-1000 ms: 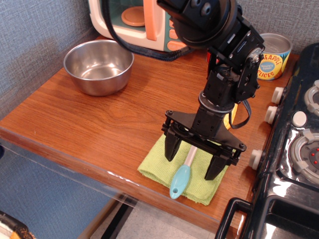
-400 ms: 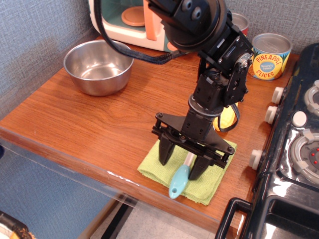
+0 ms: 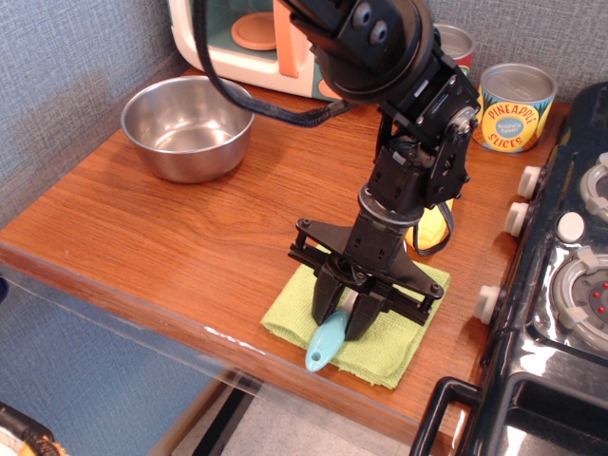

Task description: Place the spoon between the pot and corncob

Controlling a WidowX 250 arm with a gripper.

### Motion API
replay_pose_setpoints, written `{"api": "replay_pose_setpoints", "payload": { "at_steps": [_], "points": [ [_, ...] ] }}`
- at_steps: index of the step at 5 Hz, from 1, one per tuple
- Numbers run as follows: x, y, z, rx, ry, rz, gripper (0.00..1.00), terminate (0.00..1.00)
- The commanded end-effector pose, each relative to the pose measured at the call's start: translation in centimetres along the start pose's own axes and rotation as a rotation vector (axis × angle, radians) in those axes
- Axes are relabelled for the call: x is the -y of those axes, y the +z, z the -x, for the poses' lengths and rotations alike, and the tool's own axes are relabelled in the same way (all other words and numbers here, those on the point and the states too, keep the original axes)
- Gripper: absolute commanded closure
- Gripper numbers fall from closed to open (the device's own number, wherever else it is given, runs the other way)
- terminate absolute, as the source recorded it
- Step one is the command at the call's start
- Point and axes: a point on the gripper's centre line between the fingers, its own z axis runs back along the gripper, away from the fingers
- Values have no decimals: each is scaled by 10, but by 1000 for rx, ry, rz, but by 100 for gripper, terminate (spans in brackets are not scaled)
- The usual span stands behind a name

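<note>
The spoon (image 3: 325, 344) lies on a green cloth (image 3: 385, 347) near the table's front edge, its light blue handle pointing toward the front. My gripper (image 3: 346, 310) points down over it, and its fingers are closed on the pale stem, which they mostly hide. The steel pot (image 3: 187, 128) stands at the back left, far from the gripper. The yellow corncob (image 3: 433, 228) lies just behind the cloth, mostly hidden by my arm.
A toy microwave (image 3: 256, 43) stands at the back. A pineapple slices can (image 3: 514, 106) and a second can (image 3: 458, 42) stand at the back right. A black toy stove (image 3: 565, 285) borders the table on the right. Bare wood (image 3: 237, 223) lies between pot and cloth.
The gripper came down over the spoon and its fingers closed from wide open onto the stem. The blue handle shifted slightly left.
</note>
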Motion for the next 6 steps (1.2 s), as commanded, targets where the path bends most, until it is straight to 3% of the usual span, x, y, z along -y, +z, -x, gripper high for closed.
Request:
{"api": "replay_pose_setpoints", "payload": {
  "at_steps": [1, 2, 3, 5, 6],
  "points": [
    [-3, 28, -12, 77, 4, 36, 100, 0],
    [-23, 78, -34, 191, 52, 63, 100, 0],
    [-51, 91, -62, 201, 112, 91, 100, 0],
    [-79, 45, -98, 80, 94, 20, 100, 0],
    [-85, 27, -107, 55, 44, 6, 100, 0]
  ]
}}
